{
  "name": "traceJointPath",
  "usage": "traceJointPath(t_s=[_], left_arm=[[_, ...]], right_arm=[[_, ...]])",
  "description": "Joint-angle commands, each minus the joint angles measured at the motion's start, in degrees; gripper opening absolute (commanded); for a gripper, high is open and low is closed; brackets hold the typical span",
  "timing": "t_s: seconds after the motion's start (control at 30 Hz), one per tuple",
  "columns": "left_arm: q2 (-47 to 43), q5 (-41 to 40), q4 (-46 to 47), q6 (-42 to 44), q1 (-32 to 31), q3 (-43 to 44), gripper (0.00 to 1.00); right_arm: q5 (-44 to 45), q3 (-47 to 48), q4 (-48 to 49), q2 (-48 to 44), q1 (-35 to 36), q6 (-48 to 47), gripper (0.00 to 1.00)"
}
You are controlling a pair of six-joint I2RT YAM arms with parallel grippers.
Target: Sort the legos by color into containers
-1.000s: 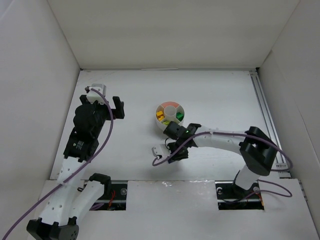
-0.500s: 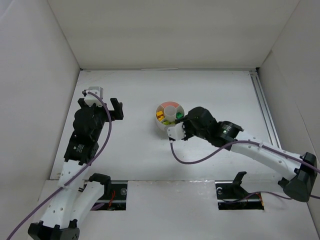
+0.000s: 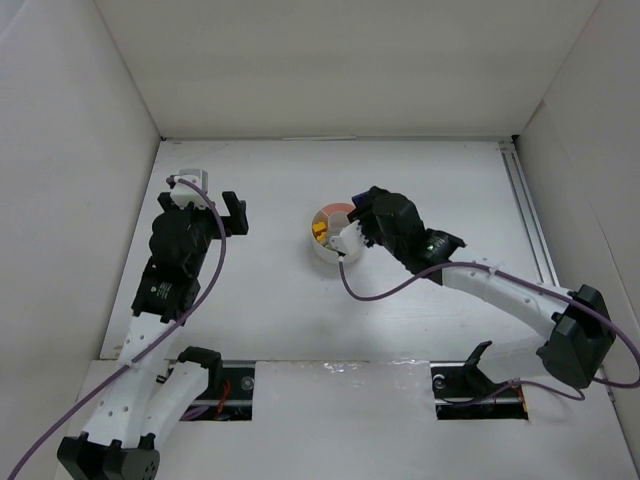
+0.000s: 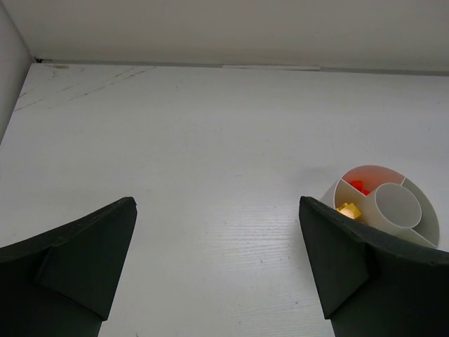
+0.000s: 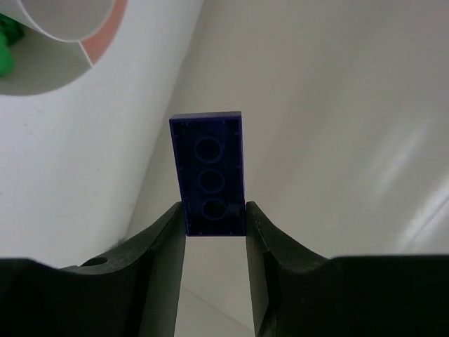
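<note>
The white round dish (image 3: 322,249) with its containers sits mid-table; yellow legos (image 3: 319,231) show in a left wedge. My right gripper (image 3: 362,212) hovers over the dish's right rim. In the right wrist view this gripper (image 5: 215,210) is shut on a dark purple lego (image 5: 208,168), held upright by its lower end with its hollow underside facing the camera. The dish wall (image 5: 77,112) is at upper left, with a green lego (image 5: 5,42) inside. My left gripper (image 4: 217,210) stands open over bare table, left of the dish (image 4: 414,228), where orange (image 4: 359,186) and yellow (image 4: 349,210) legos lie.
White enclosure walls stand at the back and both sides. A metal rail (image 3: 530,230) runs along the right edge of the table. Purple cables (image 3: 400,285) trail from both arms.
My right arm has swung from the table in front of the dish up and back over the dish's right side, still gripping the purple lego. The left arm has barely moved.
</note>
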Motion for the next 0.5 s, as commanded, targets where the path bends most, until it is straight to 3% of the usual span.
traceJointPath(t_s=[0.0, 0.33, 0.47], left_arm=[[-0.4, 0.1, 4.0, -0.9, 0.2, -0.5, 1.00], [-1.0, 1.8, 5.7, -2.7, 1.9, -2.8, 1.00], [-1.0, 2.5, 6.4, -2.7, 3.2, -2.8, 1.00]], right_arm=[[0.4, 2.4, 6.7, 0.1, -1.1, -10.3, 0.04], [-3.7, -2.6, 11.1, 0.4, -1.7, -26.3, 0.02], [4.6, -1.9, 11.7, 5.7, 1.8, -27.9, 0.02]])
